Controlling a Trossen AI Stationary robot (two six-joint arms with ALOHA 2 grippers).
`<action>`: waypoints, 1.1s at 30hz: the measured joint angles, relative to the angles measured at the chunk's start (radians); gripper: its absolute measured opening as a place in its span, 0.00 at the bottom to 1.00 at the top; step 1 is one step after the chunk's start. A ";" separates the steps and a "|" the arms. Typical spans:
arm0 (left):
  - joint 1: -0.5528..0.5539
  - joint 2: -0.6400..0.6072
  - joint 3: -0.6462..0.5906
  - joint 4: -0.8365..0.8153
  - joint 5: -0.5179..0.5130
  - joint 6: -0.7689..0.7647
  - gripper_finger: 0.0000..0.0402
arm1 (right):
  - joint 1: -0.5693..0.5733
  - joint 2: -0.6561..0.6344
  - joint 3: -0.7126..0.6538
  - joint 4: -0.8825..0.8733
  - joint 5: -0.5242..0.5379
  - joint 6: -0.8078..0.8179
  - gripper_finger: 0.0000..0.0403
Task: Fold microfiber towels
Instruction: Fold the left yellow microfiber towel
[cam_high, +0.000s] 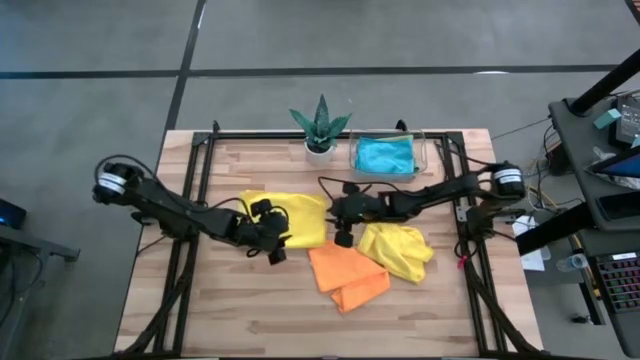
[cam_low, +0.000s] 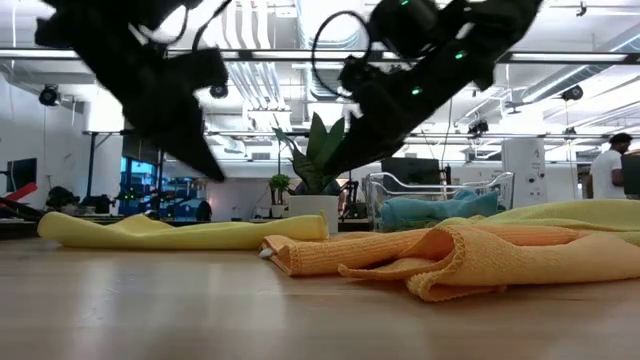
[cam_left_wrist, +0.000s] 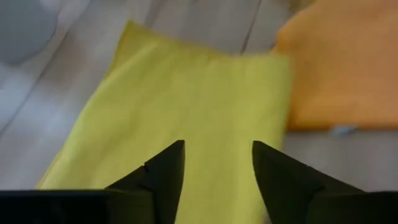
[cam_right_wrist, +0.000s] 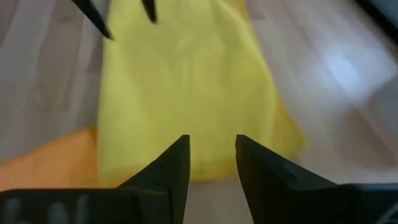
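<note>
A bright yellow towel (cam_high: 290, 217) lies folded flat at the table's middle. It also shows in the low view (cam_low: 180, 233). My left gripper (cam_high: 272, 240) is open over the towel's near left part (cam_left_wrist: 186, 93). My right gripper (cam_high: 343, 225) is open over its right edge (cam_right_wrist: 186, 81). In the low view both stand above the cloth. An orange towel (cam_high: 348, 272) lies rumpled near the front. A second yellow towel (cam_high: 397, 250) lies crumpled to its right. A sky blue towel (cam_high: 385, 156) lies in the clear tray. The sage green towel's edge shows behind the blue one.
A clear plastic tray (cam_high: 430, 150) and a spiky green potted plant (cam_high: 320, 128) stand at the far edge. Black frame rails (cam_high: 200, 180) run along the table's left and right sides. Bare wood (cam_high: 220, 310) lies along the near left.
</note>
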 joint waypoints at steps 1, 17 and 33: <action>0.000 0.010 -0.012 0.006 -0.006 -0.001 0.40 | -0.006 0.021 0.019 0.001 -0.019 0.000 0.30; 0.004 0.035 -0.156 0.017 -0.032 -0.056 0.18 | -0.154 0.293 0.431 -0.412 -0.100 0.221 0.30; 0.003 0.035 -0.210 0.027 -0.042 -0.133 0.17 | -0.172 0.359 0.455 -0.399 -0.098 0.284 0.30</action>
